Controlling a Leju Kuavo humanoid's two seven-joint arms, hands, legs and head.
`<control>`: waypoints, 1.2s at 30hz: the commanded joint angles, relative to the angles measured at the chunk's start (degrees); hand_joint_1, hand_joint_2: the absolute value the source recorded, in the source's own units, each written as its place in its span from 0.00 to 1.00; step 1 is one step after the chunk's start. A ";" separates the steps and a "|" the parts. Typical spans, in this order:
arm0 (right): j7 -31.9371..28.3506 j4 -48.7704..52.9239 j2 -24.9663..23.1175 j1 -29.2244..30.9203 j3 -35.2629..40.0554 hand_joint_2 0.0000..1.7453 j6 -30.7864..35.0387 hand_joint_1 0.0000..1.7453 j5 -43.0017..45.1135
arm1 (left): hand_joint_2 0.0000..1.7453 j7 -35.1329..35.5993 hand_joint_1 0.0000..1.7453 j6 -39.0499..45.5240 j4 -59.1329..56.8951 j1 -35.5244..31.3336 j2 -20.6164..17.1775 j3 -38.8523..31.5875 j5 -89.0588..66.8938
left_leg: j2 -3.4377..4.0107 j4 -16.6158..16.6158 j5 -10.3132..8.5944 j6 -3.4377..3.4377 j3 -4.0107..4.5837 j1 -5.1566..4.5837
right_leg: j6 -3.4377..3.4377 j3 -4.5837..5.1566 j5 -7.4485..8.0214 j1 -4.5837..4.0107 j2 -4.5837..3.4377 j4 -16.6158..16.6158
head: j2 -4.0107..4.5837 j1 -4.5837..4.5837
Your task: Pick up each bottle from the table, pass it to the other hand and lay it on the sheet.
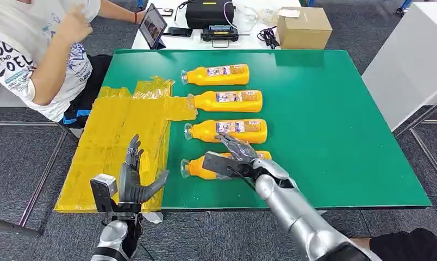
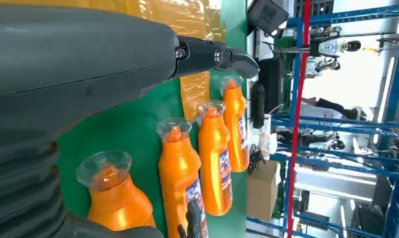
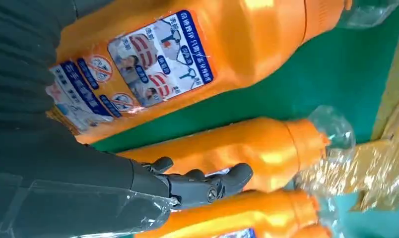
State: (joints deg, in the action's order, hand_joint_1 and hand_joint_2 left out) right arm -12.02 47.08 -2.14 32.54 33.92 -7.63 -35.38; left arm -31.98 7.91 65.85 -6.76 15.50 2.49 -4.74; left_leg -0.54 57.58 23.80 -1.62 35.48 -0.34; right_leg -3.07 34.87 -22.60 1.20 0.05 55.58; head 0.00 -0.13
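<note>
Four orange bottles lie side by side on the green table; nearest bottle beneath right hand, fingers spread, no grip yet; left hand raised over yellow sheet, fingers apart, seemingly awaiting handover.

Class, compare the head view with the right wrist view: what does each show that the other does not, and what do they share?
Head view alone: the left hand raised with fingers spread above the yellow sheet, a seated person, the cardboard box and the whole row of four orange bottles.

Right wrist view alone: the pictures and print on the nearest bottle's label, readable close up.

Both: the right hand reaching over the nearest bottle, more orange bottles beside it, the green table and an edge of the sheet.
</note>
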 commanded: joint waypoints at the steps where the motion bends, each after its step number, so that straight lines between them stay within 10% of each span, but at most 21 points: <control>1: -0.40 -11.79 2.93 9.38 10.12 1.00 -2.87 0.00 2.37 | 1.00 0.02 0.00 0.36 -6.69 -4.20 -1.60 0.37 0.47 | 0.01 0.01 0.15 0.12 -0.35 0.09 | 0.16 -0.38 -0.14 -0.10 0.03 -0.03 | 0.00 0.00; 36: -1.99 -14.42 5.62 17.05 23.03 1.00 -12.41 0.00 9.79 | 1.00 0.04 0.00 -0.13 -9.96 -5.95 -2.12 0.93 3.56 | 0.00 0.03 0.11 0.09 -0.21 0.05 | 0.12 -0.24 -0.10 -0.07 0.03 0.01 | 0.00 0.00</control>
State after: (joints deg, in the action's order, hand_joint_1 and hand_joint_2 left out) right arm -13.84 35.34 2.51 46.10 52.39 -19.52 -25.64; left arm -32.04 7.72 59.84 -10.20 14.86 2.80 -1.53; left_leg -0.55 57.60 23.81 -1.63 35.49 -0.35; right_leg -3.09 34.87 -22.59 1.20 0.05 55.59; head 0.00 -0.13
